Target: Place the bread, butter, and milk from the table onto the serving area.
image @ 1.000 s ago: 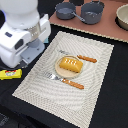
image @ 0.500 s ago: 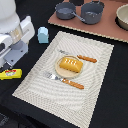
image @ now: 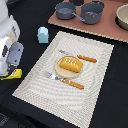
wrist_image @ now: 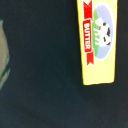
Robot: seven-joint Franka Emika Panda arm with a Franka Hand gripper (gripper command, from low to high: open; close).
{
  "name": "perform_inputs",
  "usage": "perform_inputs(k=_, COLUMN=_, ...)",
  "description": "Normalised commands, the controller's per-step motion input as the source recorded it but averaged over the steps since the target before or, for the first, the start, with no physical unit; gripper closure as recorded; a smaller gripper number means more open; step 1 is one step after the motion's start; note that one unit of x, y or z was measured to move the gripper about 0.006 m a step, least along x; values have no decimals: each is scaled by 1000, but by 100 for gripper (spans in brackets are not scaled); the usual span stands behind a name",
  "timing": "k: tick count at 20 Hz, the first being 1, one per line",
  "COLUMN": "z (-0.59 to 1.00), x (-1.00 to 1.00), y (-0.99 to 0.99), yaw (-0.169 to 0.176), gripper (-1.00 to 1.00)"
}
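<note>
The bread (image: 70, 64), a golden-orange loaf, lies on the round tan plate (image: 59, 71) on the striped beige serving area (image: 95, 95). The milk (image: 43, 34), a pale blue carton, stands on the black table just off the mat's far corner at the exterior view's left. The butter (image: 15, 75), a yellow packet, lies on the table beside the mat's edge, partly hidden by my arm. In the wrist view the butter (wrist_image: 98, 41) shows its red label. My gripper (image: 11, 67) hangs just above the butter. Its fingers show in the exterior view.
A fork (image: 62, 79) and a knife (image: 81, 57) with orange handles flank the plate. A pinkish-brown board (image: 105, 29) at the back holds two dark pots (image: 65, 10) (image: 92, 12) and a bowl (image: 123, 16).
My arm has moved toward the exterior view's left to above the butter, uncovering the milk carton. The bread, plate and cutlery have not moved.
</note>
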Motion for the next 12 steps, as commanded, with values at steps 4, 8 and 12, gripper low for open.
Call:
perform_inputs(k=4, z=-374, x=-294, y=-22, yaw=45, gripper=-100)
perform_inputs(k=8, z=-426, x=-284, y=0, yaw=28, gripper=-100)
perform_inputs(k=12, z=-426, x=-291, y=0, yaw=28, gripper=-100)
